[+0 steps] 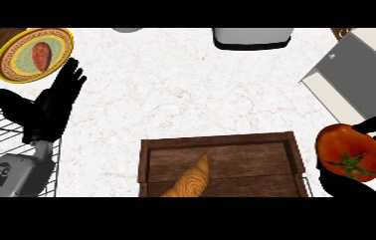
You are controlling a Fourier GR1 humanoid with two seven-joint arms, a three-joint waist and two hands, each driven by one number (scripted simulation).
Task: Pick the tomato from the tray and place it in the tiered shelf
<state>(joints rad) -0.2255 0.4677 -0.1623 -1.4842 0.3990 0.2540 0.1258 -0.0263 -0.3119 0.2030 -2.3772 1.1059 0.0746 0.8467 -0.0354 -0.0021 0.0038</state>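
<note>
Holding the tomato (pixel 343 150) (at the right edge), right hand (pixel 339 185) flanks tray (pixel 220 138).

At the right edge, the right hand (pixel 365 126) curls around a red tomato (pixel 343 152), its green stem showing, just off the right side of the dark wooden tray (pixel 220 145). A tan, wood-grained curved piece (pixel 191 180) lies in the tray. On the left, the left hand (pixel 55 104) rests open, fingers up, beside the wire tiered shelf (pixel 16 129). A yellow-rimmed plate (pixel 62 40) sits in the far left corner of the pale marble counter (pixel 191 84).
</note>
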